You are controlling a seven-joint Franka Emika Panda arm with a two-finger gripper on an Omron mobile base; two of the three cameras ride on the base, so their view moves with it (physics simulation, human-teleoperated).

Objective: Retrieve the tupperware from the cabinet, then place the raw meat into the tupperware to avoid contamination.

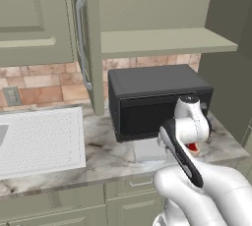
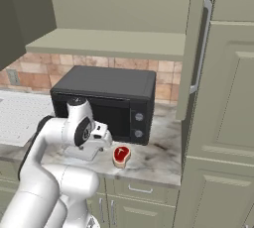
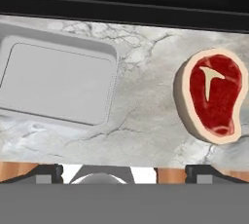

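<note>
— Where do we stand?

— We see the shallow pale grey translucent tupperware point(image 3: 58, 84) out of the sage-green wall cabinet point(image 1: 167, 41) and sitting empty on the marble counter point(image 3: 146, 96), in front of the black microwave point(image 2: 106, 100). The flat red steak with its tan fatty rim point(image 3: 212, 95) lies beside it, apart, not yet moved.

— And our arm?

— Folded low over the counter, hand pointing down between the two. Our gripper point(image 3: 121, 172) is spread wide and holds nothing. We judge picking up the meat comes next.

Black microwave point(image 1: 155, 102) on marble counter point(image 1: 103, 154), white drainboard point(image 1: 39, 141) to its left, brick backsplash point(image 1: 44, 85) behind
</note>
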